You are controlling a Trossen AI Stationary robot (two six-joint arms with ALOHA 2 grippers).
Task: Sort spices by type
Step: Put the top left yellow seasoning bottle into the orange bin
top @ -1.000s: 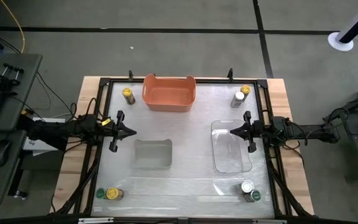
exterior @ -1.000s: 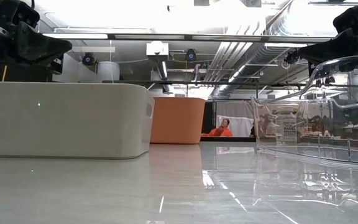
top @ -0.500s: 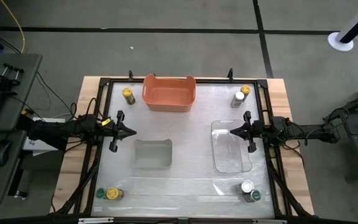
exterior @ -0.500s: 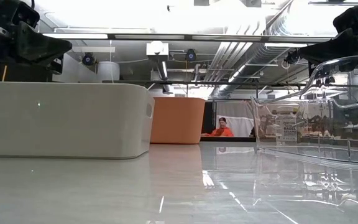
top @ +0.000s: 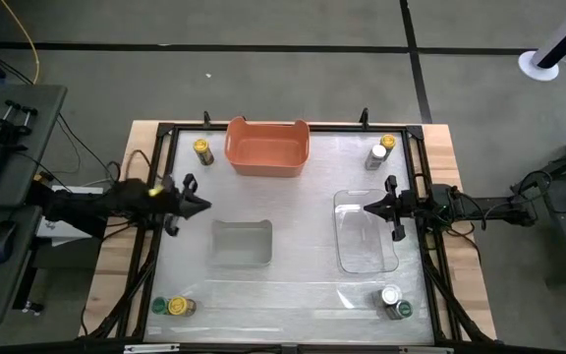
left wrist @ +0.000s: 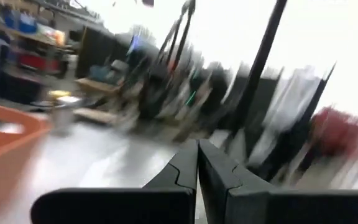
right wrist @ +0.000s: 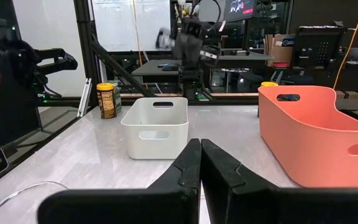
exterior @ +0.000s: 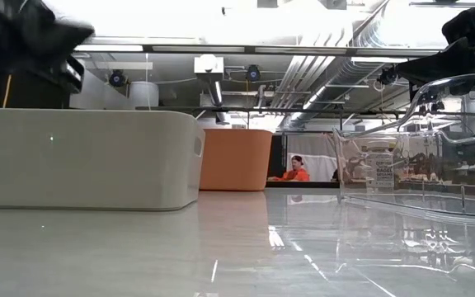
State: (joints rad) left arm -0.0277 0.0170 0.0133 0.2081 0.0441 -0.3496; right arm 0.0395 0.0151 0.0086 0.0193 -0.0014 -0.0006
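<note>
Seven small jars stand upright on the table in the high view. A yellow-lidded jar (top: 201, 149) is far left. A silver-lidded jar (top: 377, 154) and a yellow-lidded one (top: 389, 143) are far right. A green-lidded jar (top: 160, 306) and a yellow-lidded one (top: 177, 306) are near left. A silver-lidded jar (top: 390, 295) and a green-lidded one (top: 402, 310) are near right. My left gripper (top: 207, 205) hovers shut at mid-left, its wrist view (left wrist: 197, 163) blurred. My right gripper (top: 367, 207) (right wrist: 201, 152) hovers shut over the clear tub's far end.
An orange tub (top: 267, 146) sits at the far middle, a white tub (top: 241, 242) left of centre and a clear rectangular tub (top: 365, 231) right of centre. A black frame (top: 165, 133) borders the table. A person in orange (exterior: 295, 172) sits in the room beyond.
My left gripper has turned about its wrist and risen slightly, blurring in the low and left wrist views, while staying shut. The right arm and all the jars have kept still.
</note>
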